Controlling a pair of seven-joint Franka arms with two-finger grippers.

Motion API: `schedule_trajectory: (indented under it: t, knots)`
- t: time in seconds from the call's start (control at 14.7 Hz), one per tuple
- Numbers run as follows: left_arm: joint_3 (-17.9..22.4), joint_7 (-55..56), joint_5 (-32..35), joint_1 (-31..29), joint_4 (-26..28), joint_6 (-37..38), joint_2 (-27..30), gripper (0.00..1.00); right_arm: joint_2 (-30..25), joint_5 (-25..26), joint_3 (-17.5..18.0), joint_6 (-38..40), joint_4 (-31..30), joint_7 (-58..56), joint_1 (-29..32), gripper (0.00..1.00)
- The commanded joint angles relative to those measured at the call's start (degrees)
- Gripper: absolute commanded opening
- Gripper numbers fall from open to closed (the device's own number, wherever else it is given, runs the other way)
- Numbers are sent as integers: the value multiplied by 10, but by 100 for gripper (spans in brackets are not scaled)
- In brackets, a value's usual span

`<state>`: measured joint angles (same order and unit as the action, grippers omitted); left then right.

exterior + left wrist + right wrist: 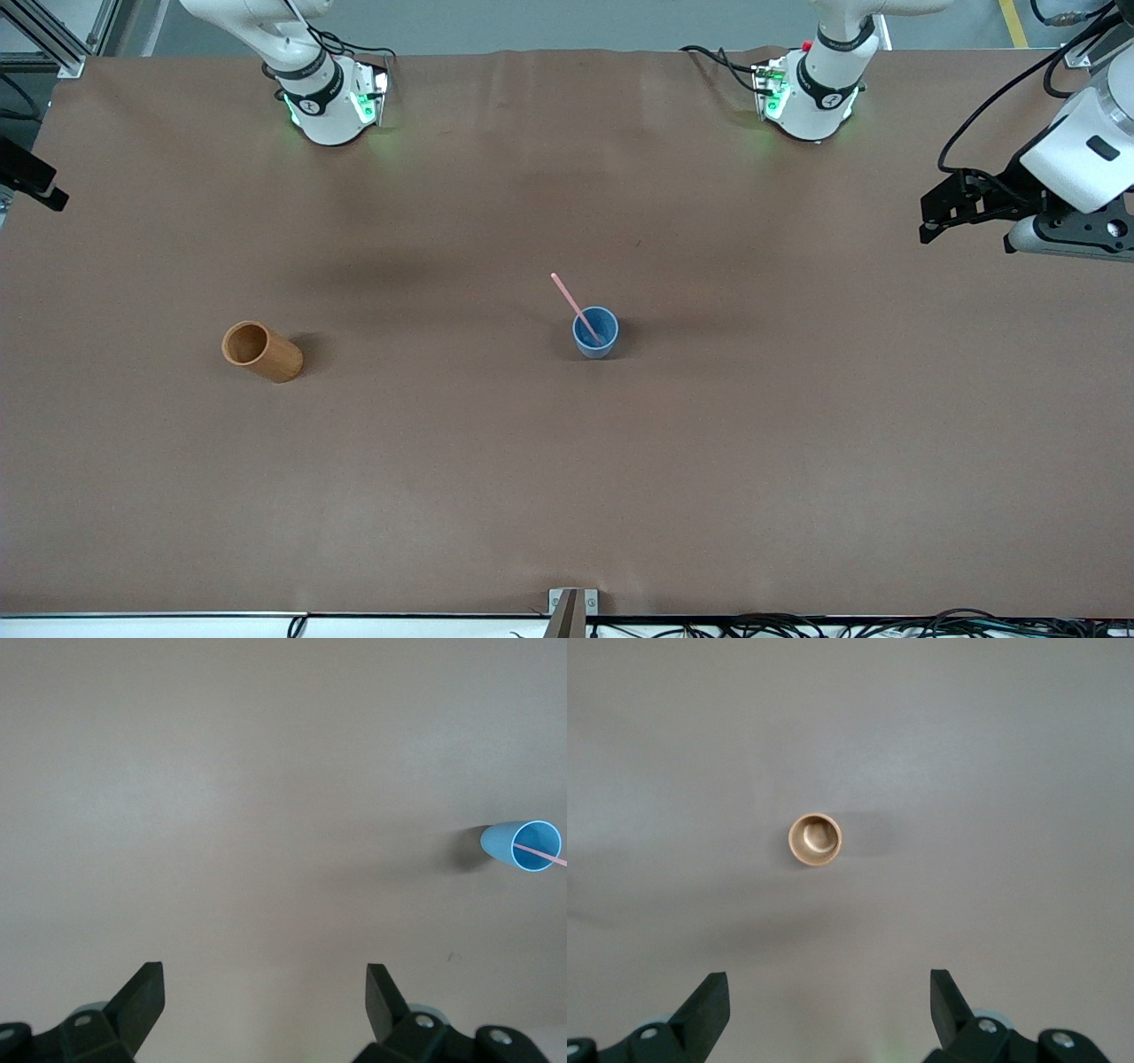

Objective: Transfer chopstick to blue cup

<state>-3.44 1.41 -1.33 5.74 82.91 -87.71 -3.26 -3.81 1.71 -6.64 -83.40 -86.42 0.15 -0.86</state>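
One chopstick (pixel 576 307) in blue cup (pixel 595 338), mid-table.

chopstick (pixel 542 853) tip past frame edge

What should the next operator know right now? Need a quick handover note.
Left gripper: open, empty, up over the left arm's end of the table.
Right gripper: open, empty, high over the wooden cup.
Chopstick: standing tilted in the blue cup, mid-table.
Done: the transfer looks finished.
Left: apparently nothing but a check; both arms wait.
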Motion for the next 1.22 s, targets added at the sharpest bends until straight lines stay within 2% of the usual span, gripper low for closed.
schedule_trajectory:
  t: [0.0, 1.02, 1.15]
  knots:
    - [1, 0, -5, -1, -18, 13, -7, 100, 1, -14, 4, 12, 8, -35, 13, 100]
    - [2, 3, -6, 0, -18, 13, -7, 100, 13, -17, 6, 10, 17, -60, 21, 100]
    - [3, 19, -6, 1, -18, 13, -7, 100, 14, -36, 5, 3, 13, -61, 23, 100]
